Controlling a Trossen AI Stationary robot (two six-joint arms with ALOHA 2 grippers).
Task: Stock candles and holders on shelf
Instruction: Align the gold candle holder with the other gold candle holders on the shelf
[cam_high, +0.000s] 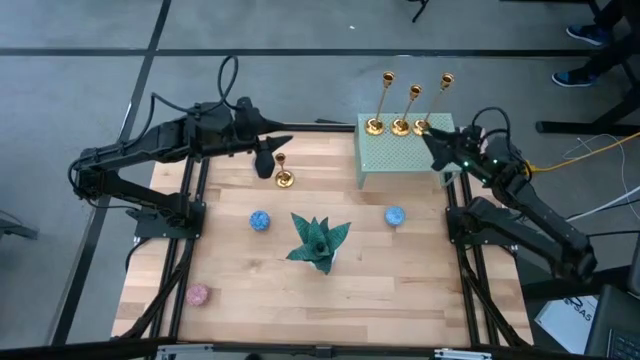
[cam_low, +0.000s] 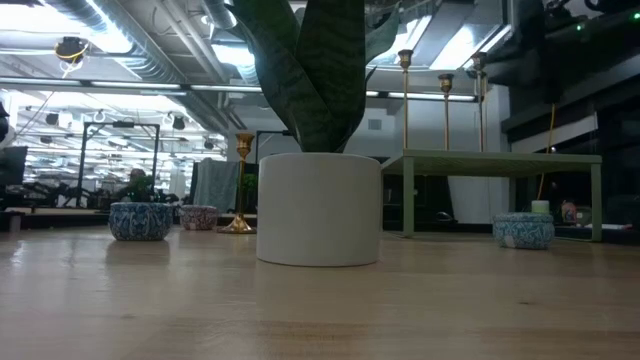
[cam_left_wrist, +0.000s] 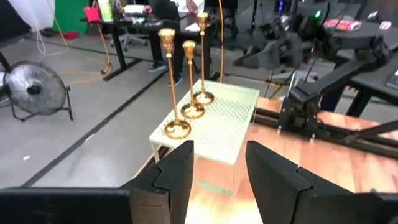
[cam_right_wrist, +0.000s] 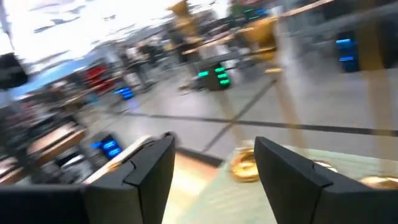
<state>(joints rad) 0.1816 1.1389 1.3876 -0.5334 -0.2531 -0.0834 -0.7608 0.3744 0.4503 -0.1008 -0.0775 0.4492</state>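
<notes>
High view shows three gold holders (cam_high: 400, 125) standing in a row on the green shelf (cam_high: 405, 152). The right fingers (cam_high: 437, 140) sit just beside the last holder in that row, open, with nothing between them. The left fingers (cam_high: 264, 160) hang over the table (cam_high: 330, 300), high above the fourth holder (cam_high: 284, 180). From the left wrist view they look partly open and empty.

Next job, I think: get that fourth holder up on the shelf. Close on the thin stem, keep it straight up, and put it down away from the other three so none tip. Blue candles (cam_high: 260, 221) and the pink candle (cam_high: 198, 295) wait on the table.
</notes>
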